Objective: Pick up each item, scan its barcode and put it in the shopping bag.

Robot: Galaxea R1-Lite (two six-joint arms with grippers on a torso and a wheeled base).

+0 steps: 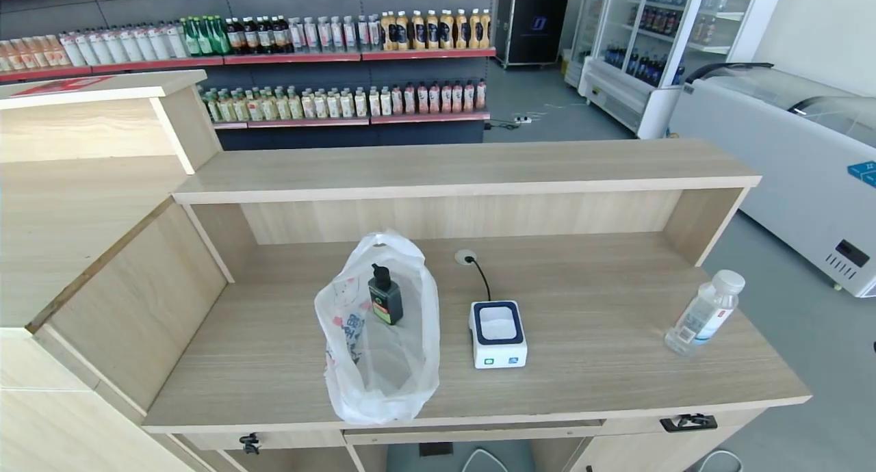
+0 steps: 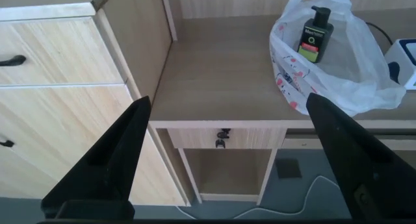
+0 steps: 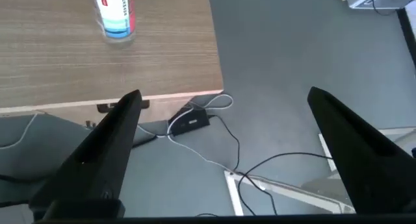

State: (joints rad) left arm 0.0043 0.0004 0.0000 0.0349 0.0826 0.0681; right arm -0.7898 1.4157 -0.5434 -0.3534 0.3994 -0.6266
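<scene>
The left gripper (image 2: 225, 104) has its two dark fingers spread wide apart with nothing between them. It hangs out in front of the counter (image 1: 582, 362), higher than the top and near the left front corner. The bag (image 2: 351, 74) lies on the counter, ahead of this gripper and off to its right, well apart from both fingers. It is a thin white plastic bag with its mouth gaping. A dark pump bottle (image 2: 314, 36) with a green and red label stands inside it, toward the end farthest from the gripper. The scanner (image 1: 498, 334) is farther right again, just beside the bag: a white box with a dark-framed window on top. A black cable (image 1: 481, 277) runs from it back to a hole in the counter.

The right gripper (image 3: 224, 93) is likewise wide open and holds nothing. It hangs over the grey floor, off the counter's right front corner. The water bottle (image 3: 116, 15) is ahead of it and to its left, well apart from it. This clear bottle with a white cap stands close to the counter's right edge, far from the scanner and bag. Loose cords (image 3: 221, 146) trail across the floor below this gripper.
</scene>
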